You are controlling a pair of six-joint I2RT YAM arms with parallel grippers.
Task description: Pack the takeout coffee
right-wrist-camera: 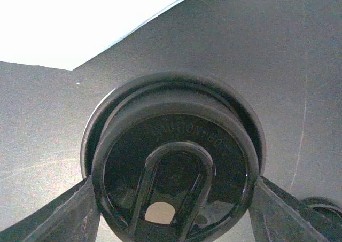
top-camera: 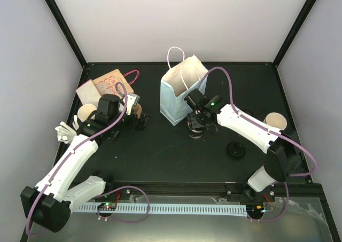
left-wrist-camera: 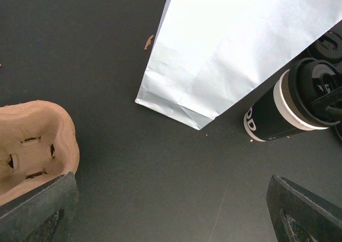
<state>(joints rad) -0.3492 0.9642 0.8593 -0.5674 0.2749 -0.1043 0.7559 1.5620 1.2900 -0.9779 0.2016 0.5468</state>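
Grip on the lid is the weak point. In the lower middle of the right wrist view, the right gripper (right-wrist-camera: 176, 196) has its jaws closed against either side of the coffee cup (left-wrist-camera: 272, 116) at lid height. If that black lid is only pressed on, a lift could pull it off or let the cup swing and spill. Whether the cup's base rests on the table (top-camera: 160, 156) I cannot tell.

The cup sits centre frame in the overhead view, just beside the lower right corner of the blue bag (top-camera: 176, 100). Nothing steadies the bag, so a cup carried in too low could catch its rim and tip or crush it. The left gripper (left-wrist-camera: 171, 210), at the bottom of its own view, has its jaws spread wide and empty. The cup carrier (left-wrist-camera: 32, 140) lies at the lower left, right by the finger there.

Counts, from the lower part of the overhead frame upward:
- two loose lids (top-camera: 235, 149)
- one lidded coffee cup
- two open paper cups, one at the right (top-camera: 275, 121) and one at the left (top-camera: 85, 112)
- one carrier
- one blue bag
- one brown bag (top-camera: 104, 84) at upper left
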